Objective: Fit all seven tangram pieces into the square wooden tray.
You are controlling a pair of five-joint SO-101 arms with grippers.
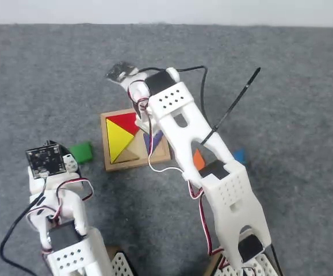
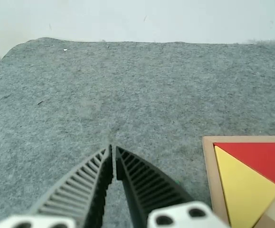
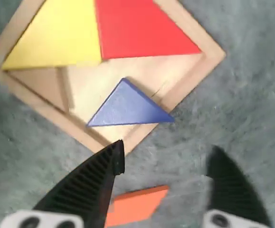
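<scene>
The square wooden tray holds a red triangle, a yellow triangle, a plain wooden piece and a dark blue triangle near one rim. My right gripper hangs open above the tray's edge, nothing between its fingers, with an orange piece on the felt below. My left gripper is shut and empty over bare felt beside the tray's corner. A green piece lies left of the tray.
A small blue piece lies on the grey felt to the right of the right arm. The left arm's camera block sits close to the green piece. A black cable arcs above the right arm.
</scene>
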